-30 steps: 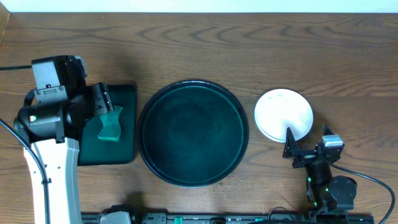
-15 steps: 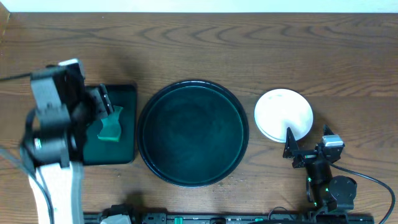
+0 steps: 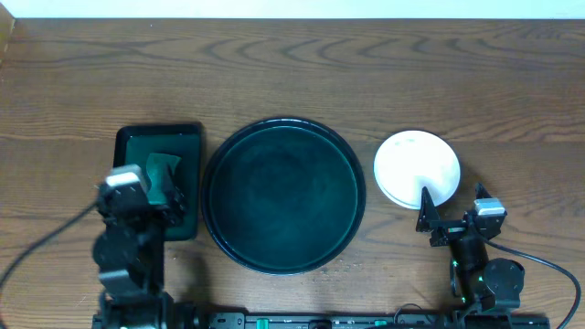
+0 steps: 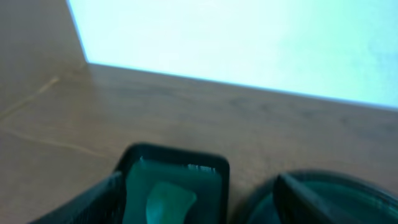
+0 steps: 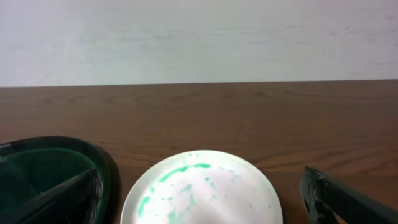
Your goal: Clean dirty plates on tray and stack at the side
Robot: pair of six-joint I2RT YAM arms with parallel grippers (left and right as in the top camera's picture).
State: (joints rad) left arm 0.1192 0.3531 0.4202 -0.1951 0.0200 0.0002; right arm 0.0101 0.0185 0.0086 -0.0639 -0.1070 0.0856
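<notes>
Plates point(image 3: 416, 167) beside round tray point(image 3: 283, 196) (top one teal-smeared), sponge point(image 3: 164, 175) in rectangular tray point(image 3: 128, 142), both arms' jaws spread

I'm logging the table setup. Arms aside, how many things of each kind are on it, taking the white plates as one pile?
Trays: 2, the round tray and the rectangular tray
Sponge: 1
Plate pile: 1, plates in it cannot be counted
Total: 4

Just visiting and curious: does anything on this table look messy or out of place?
Yes: the white plate beside the round tray has teal-green smears across its face, plain in the right wrist view. It sits off the tray looking unwashed. Nothing looks spilled or broken.
</notes>
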